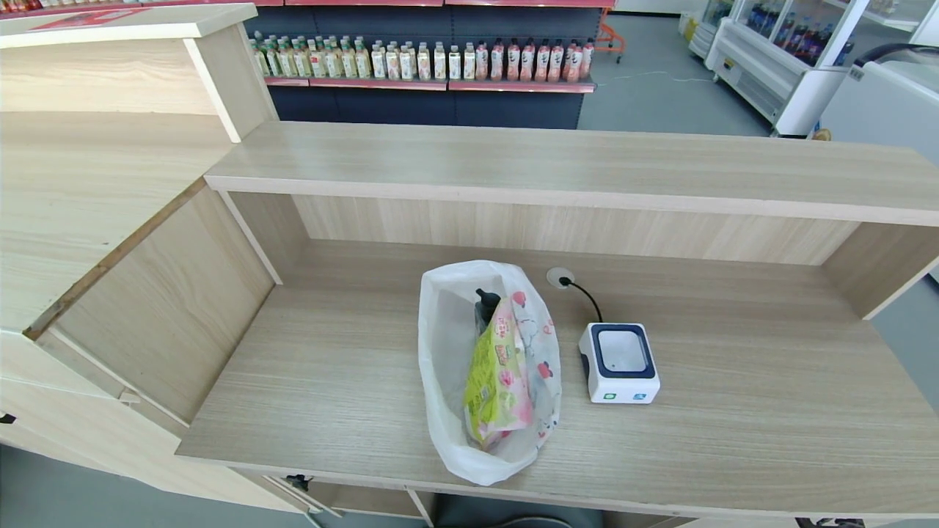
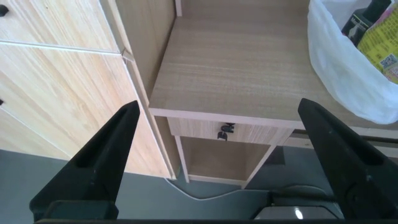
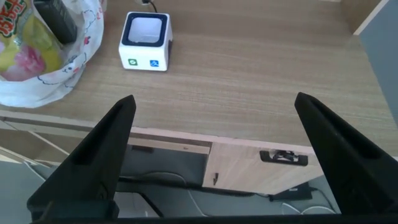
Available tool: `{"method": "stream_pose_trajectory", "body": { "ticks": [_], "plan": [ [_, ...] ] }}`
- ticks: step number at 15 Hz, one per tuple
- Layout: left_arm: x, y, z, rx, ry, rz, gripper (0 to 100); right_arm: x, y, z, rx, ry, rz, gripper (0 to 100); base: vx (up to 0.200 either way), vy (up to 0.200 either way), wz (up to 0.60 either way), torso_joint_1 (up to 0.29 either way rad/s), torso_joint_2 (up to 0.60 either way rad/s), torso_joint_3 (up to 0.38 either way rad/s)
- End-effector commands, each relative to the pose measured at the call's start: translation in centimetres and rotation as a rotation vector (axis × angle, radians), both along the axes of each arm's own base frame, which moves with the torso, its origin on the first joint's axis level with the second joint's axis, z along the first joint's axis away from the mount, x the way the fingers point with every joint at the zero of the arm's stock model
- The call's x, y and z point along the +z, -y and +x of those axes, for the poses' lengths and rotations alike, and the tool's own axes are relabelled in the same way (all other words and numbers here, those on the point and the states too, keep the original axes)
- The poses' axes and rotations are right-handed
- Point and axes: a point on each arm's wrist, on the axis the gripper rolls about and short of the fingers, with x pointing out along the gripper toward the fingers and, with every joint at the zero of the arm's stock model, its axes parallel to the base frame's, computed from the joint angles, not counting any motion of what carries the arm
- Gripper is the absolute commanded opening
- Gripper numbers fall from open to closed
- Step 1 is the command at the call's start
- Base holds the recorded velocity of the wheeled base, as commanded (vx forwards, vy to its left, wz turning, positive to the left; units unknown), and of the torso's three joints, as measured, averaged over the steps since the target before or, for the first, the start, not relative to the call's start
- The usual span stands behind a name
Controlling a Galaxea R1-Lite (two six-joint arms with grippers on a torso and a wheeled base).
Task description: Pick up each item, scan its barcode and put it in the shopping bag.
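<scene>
Nearest, the left gripper [image 2: 219, 106] hangs released in front of the bench's [image 1: 733, 418] front edge, its two dark fingers spread wide with nothing between them. The right gripper [image 3: 215, 98] is likewise released and empty, off the front edge on the other side. On the bench, close to that edge, sits the white plastic shopping bag [image 1: 440, 345], mouth open. A yellow-green and pink snack packet [image 1: 499, 374] stands upright inside it. Behind the packet is a dark item [image 1: 486, 304], probably a capped bottle, though most of it is hidden. Just beside the bag, on the robot's right and not touching it, is the white barcode scanner [image 1: 620, 363], window facing up. Its black cable [image 1: 587, 297] runs back to a round hole in the bench. Beyond the raised ledge [image 1: 557, 165], a store shelf holds a row of drink bottles [image 1: 440, 62].
</scene>
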Motion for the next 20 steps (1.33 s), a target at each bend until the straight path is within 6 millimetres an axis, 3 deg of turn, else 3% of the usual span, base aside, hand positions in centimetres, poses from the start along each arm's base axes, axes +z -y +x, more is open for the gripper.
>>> {"method": "stream_pose_trajectory", "body": {
  "ticks": [1,8,11,17,19,20],
  "plan": [
    [0.0,0.0,0.0,0.001,0.001,0.003,100,0.01,0.0,0.03,0.001,-0.004,0.0,100,0.0,-0.2,0.0,0.017,0.0,0.012],
    [0.0,0.0,0.0,0.002,0.001,0.004,100,0.01,0.0,0.03,0.001,-0.004,0.002,100,0.0,-0.2,0.0,0.002,0.0,0.004],
    [0.0,0.0,0.0,0.002,0.001,-0.002,100,0.01,0.0,0.03,0.001,-0.004,0.002,100,0.0,0.0,0.0,0.0,0.0,0.0],
    [0.0,0.0,0.0,0.002,0.001,-0.004,100,0.01,0.0,0.03,0.001,-0.004,0.003,100,0.2,0.0,0.0,0.002,0.0,0.002],
    [0.0,0.0,0.0,0.002,0.001,-0.004,100,0.01,0.0,0.03,0.001,-0.004,0.008,100,0.0,0.0,0.0,0.0,0.0,0.0],
    [0.0,0.0,0.0,0.002,0.001,-0.004,100,-0.01,0.0,0.03,0.001,-0.005,0.009,0,0.0,0.0,0.0,0.0,0.0,0.0]
  ]
}}
